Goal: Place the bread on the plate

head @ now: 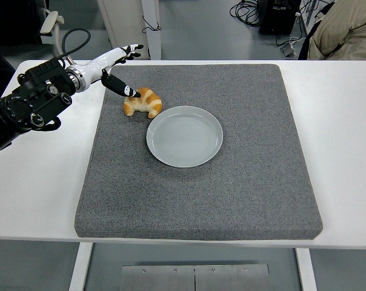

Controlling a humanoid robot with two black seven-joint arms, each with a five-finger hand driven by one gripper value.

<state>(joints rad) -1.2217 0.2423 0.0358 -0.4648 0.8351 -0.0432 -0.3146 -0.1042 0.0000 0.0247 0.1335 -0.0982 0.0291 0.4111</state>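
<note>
A golden croissant (144,103) lies on the grey mat (231,182), just left of and behind the pale round plate (184,136), which holds nothing. My left hand (123,71) reaches in from the left edge, white with black fingertips. Its fingers are spread and hold nothing. The thumb (123,88) points down and right, its tip right at the croissant's upper left edge. The other fingers (132,51) stretch out above the mat's far left corner. The right arm does not show.
The white table (340,121) surrounds the mat. A person in a beige garment (346,30) sits at the top right, beyond the far edge. Cables and a table leg (151,27) show at the back.
</note>
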